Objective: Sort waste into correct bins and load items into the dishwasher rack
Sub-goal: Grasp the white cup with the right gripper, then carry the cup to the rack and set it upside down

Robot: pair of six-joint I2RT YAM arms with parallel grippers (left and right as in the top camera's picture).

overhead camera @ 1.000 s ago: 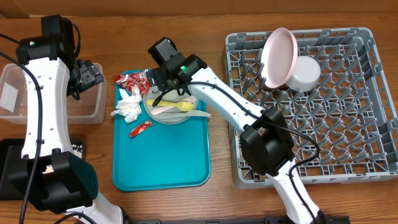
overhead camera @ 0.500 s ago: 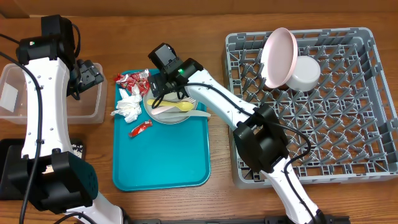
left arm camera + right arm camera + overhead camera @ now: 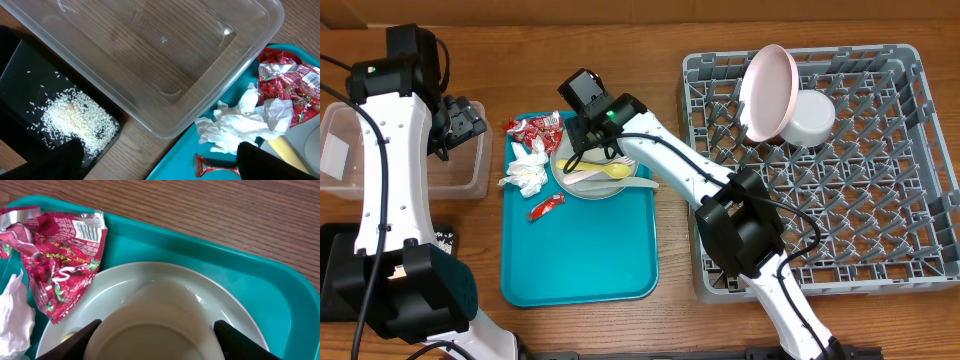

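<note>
Grey, glossy round plate (image 3: 150, 282) sits beneath the right end effector (image 3: 157, 328), partly closed on a round object.

A brown wood-grain table (image 3: 620, 30) fills the background under even light.

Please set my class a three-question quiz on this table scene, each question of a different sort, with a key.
1. True or false: the pinkish-white round plate stands on edge in the large grey plastic dishwasher rack.
2. Where do the loose white rice grains lie?
A) in the clear plastic tub
B) in the shallow black rectangular tray
C) on the teal tray
3. What colour is the plastic spoon lying on the grey round plate?

Key: 1 true; 2 B; 3 yellow.
</note>
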